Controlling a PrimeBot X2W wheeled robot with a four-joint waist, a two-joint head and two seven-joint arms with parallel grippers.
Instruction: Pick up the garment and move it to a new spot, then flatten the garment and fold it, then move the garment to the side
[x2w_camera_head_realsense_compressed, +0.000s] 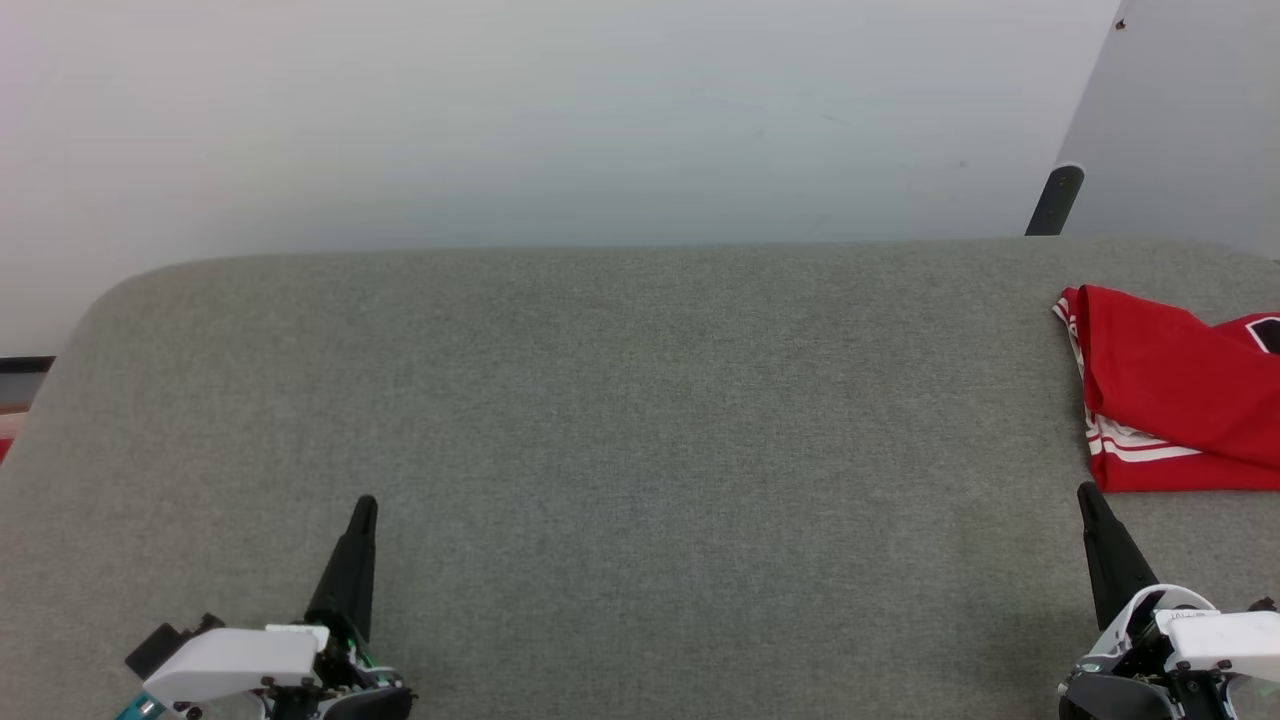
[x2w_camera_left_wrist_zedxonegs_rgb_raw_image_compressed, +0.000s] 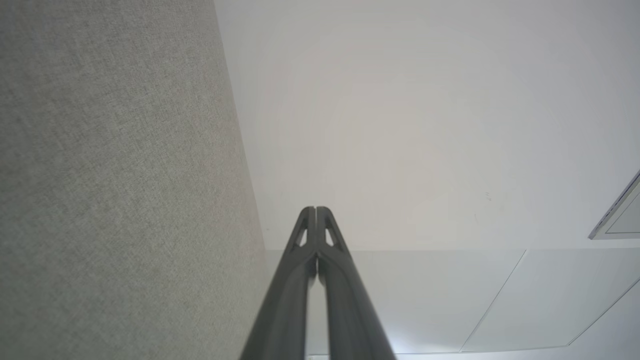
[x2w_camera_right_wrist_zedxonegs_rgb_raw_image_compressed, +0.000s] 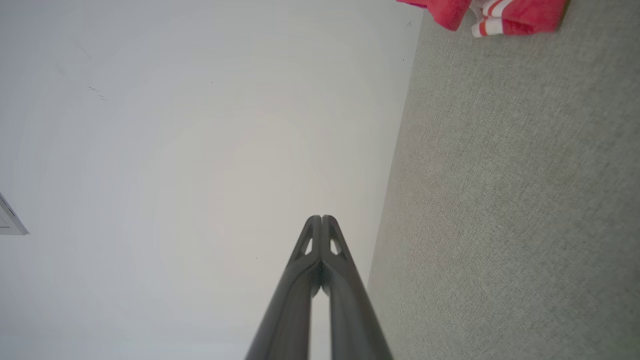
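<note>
Red jersey T-shirt (x2w_camera_head_realsense_compressed: 1175, 400) lies loosely folded at the grey fabric surface's (x2w_camera_head_realsense_compressed: 640, 420) right edge, just ahead of the right gripper (x2w_camera_head_realsense_compressed: 1088, 497). The left gripper (x2w_camera_head_realsense_compressed: 364, 505) is well apart. Both grippers' fingers are pressed together, empty.

One garment (x2w_camera_head_realsense_compressed: 1170, 390) — two end effectors (x2w_camera_head_realsense_compressed: 365, 505) (x2w_camera_head_realsense_compressed: 1086, 492)
</note>
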